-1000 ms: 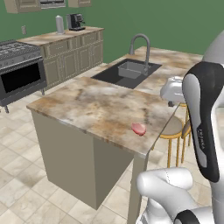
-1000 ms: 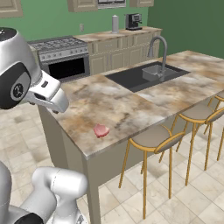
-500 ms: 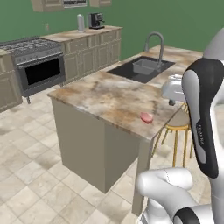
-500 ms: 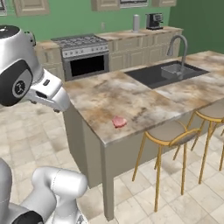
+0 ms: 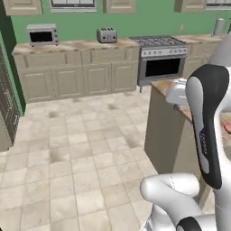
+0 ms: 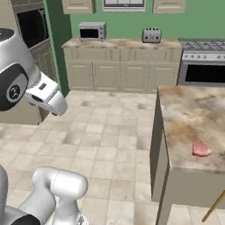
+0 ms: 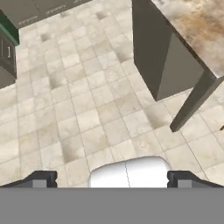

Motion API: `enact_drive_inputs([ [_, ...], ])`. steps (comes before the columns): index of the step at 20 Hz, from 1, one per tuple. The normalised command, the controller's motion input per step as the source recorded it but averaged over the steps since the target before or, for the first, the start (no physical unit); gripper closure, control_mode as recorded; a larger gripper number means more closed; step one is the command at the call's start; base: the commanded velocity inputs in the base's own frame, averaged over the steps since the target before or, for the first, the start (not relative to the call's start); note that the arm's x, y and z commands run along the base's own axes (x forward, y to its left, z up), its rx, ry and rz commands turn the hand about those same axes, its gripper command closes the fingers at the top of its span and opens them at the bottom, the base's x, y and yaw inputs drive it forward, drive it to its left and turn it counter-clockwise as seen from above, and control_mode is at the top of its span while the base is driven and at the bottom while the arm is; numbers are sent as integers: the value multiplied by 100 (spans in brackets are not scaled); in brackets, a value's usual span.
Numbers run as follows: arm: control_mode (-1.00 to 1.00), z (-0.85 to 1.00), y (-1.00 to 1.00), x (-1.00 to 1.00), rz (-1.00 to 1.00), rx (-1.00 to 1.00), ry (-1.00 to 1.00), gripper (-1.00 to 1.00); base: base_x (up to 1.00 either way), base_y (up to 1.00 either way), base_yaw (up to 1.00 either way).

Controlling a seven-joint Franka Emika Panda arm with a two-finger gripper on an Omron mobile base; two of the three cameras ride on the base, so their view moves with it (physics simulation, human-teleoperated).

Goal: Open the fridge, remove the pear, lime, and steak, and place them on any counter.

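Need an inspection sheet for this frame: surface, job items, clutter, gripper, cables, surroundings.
Surface: beige-brown marbled stone island counter on plain tan sides, at the right of the right base view.
Job items: flat pink-red steak lies on the island counter near its front edge. Pear, lime: nothing seen.
Clutter: nothing seen on the visible part of the island besides the steak.
Gripper: two-finger gripper open, nothing between the dark fingers, pointing down at the tiled floor.
Cables: nothing seen.
Surroundings: green wall, panelled wooden cabinets carrying a silver microwave and a toaster; steel range oven to their right.
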Motion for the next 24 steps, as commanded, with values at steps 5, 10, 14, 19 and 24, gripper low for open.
enact_drive_inputs([
  [5,100,0,0,0,0,0,0,-100,-34,0,99],
  [10,100,0,0,0,0,0,0,-100,-47,0,82],
  [14,100,0,0,0,0,0,0,-100,-52,9,71],
  [19,100,0,0,0,0,0,0,-100,-40,25,73],
  [24,100,0,0,0,0,0,0,-100,-23,24,73],
])
